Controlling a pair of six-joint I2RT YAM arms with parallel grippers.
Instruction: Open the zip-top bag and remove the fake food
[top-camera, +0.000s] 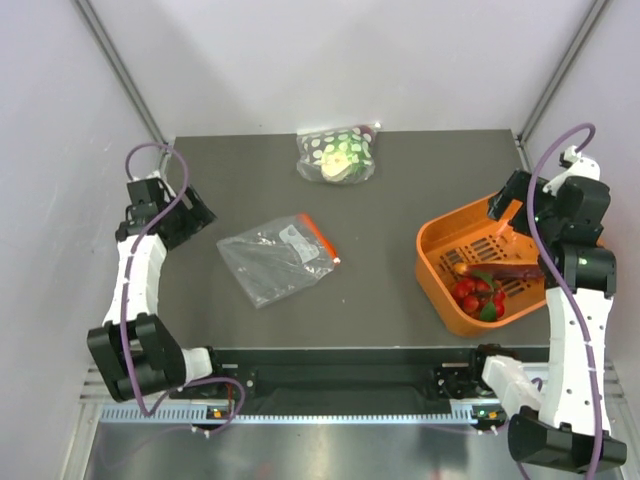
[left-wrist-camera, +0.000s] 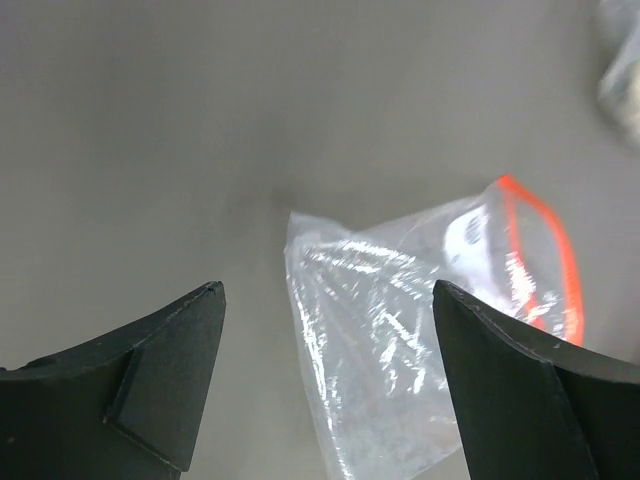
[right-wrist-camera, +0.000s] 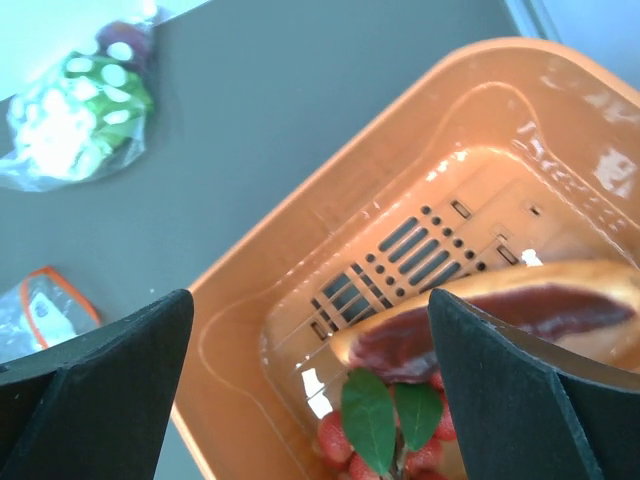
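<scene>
Top external view showed the zip-top bag (top-camera: 275, 255) lying flat and crumpled on the dark table (top-camera: 400, 200), left of centre. Its red-orange zip strip ran along the edge turned toward the right, and a small white label (top-camera: 292, 236) sat just inside that strip. Nothing coloured showed through the clear plastic, and I could not tell whether the zip was parted or sealed.

The fake food (top-camera: 485, 285) lay in an orange basket (top-camera: 440, 250) on the right side of the table, well apart from the bag. It was a cluster of red berries (top-camera: 472, 295) with green leaves, and a dark reddish-brown elongated piece (top-camera: 500, 270) touching them on the far side.

The left pincer (top-camera: 185, 215) hung over the table to the left of the bag. In the left wrist view its fingers were spread wide with nothing between them, and the bag (left-wrist-camera: 400, 340) lay below and ahead, apart from both tips.

The right pincer (top-camera: 505, 210) hung above the far part of the basket. In the right wrist view its fingers (right-wrist-camera: 100, 380) also stood spread and held nothing, above the basket floor, the elongated piece (right-wrist-camera: 480, 320) and the berries (right-wrist-camera: 385, 430).

A second bag (top-camera: 338, 153), with green-and-white spotted contents, rested at the far edge of the table.
</scene>
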